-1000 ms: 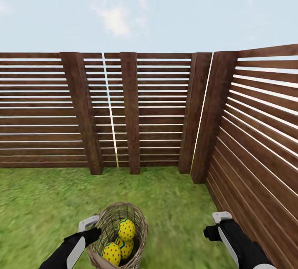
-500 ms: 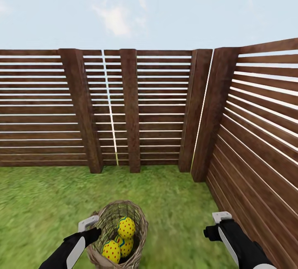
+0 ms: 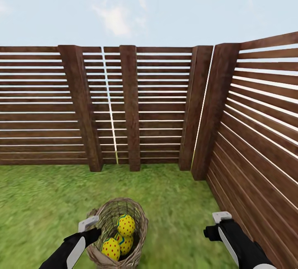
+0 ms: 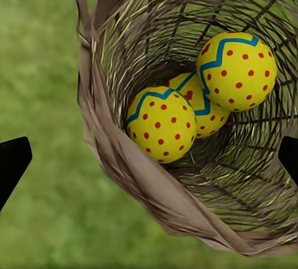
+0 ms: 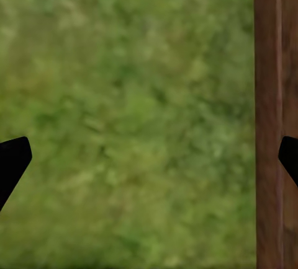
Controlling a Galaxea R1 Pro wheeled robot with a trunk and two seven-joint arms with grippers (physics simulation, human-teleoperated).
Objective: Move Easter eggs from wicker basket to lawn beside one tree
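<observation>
The wicker basket point(image 3: 118, 232) stands on the lawn point(image 3: 37, 203) close in front of the robot, a little left of the middle in the head view. All 3 Easter eggs are inside it. One egg point(image 4: 237, 69) sits highest, against the basket wall. A second egg point(image 4: 162, 123) lies beside it, and the third egg point(image 4: 194, 98) is lower, half hidden between the other 2 (the 3 touch each other). Each is yellow with red dots and a blue zigzag band.

The left gripper point(image 3: 92, 228) is just beside the basket rim on its left side. In the left wrist view its 2 dark fingers point(image 4: 12, 163) stand wide apart, with the basket mouth between them, and they hold nothing.

The right gripper point(image 3: 215, 227) hangs over bare grass, well apart from the basket and near the side fence point(image 3: 265, 136). Its fingers point(image 5: 12, 160) are also wide apart and empty, and a brown fence board point(image 5: 273, 120) shows beside one of them.

Behind the lawn the back fence point(image 3: 41, 108) of dark slats meets the side fence at a corner, under a pale blue sky.
</observation>
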